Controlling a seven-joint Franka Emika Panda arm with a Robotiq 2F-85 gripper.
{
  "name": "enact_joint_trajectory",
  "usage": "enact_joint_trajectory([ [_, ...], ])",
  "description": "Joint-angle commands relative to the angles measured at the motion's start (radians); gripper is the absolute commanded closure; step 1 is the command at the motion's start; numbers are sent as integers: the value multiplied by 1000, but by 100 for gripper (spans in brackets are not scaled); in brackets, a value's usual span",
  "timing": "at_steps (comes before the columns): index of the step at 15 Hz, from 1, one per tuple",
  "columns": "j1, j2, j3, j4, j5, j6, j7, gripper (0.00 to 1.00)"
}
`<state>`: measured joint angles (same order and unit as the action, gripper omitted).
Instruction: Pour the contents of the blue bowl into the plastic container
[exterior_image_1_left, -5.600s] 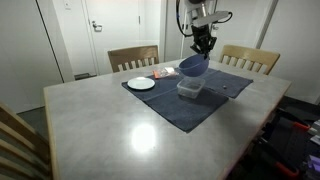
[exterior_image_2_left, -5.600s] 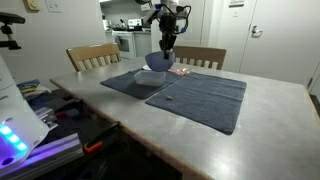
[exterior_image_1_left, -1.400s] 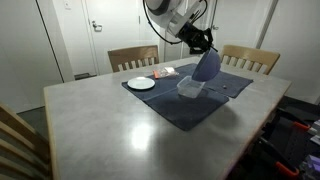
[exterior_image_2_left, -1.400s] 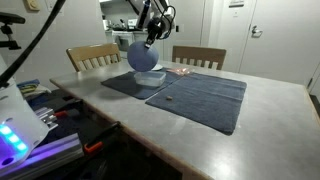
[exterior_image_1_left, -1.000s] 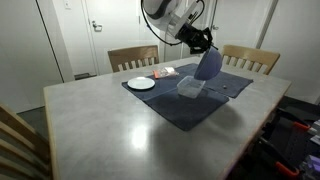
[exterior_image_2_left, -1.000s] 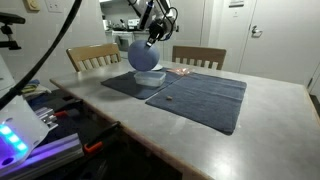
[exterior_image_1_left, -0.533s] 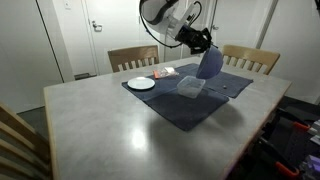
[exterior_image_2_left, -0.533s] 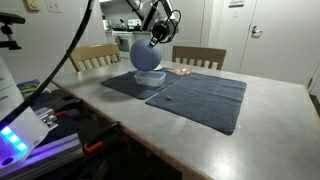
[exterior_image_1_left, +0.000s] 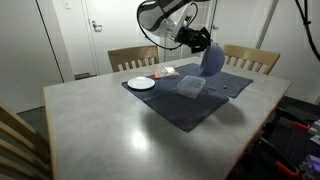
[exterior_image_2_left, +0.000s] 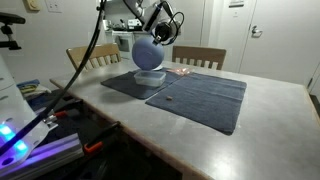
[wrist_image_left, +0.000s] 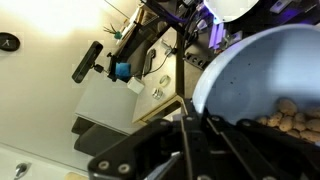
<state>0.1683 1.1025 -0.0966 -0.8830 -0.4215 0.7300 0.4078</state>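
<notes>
My gripper is shut on the rim of the blue bowl, which hangs tipped steeply on its side just above the plastic container. From the opposite side the blue bowl shows its rounded outside over the clear plastic container, with the gripper above it. In the wrist view my gripper clamps the bowl's edge, and the blue bowl still holds small brown nut-like pieces at its lower right.
A dark blue cloth covers the far half of the grey table. A white plate and a small packet lie on it. Wooden chairs stand behind the table, and another chair back shows at the near left.
The bowl has tipped further over the container during the last second, and the wrist has rotated with it. The grip on the rim is unchanged.
</notes>
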Motion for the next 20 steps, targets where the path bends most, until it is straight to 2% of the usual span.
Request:
enact_joint_trajectory([
  [1, 18, 89, -26, 148, -62, -84, -119, 99],
  [9, 56, 206, -56, 295, -212, -149, -327, 99],
  [20, 129, 300, -97, 383, -404, -212, -557, 99],
])
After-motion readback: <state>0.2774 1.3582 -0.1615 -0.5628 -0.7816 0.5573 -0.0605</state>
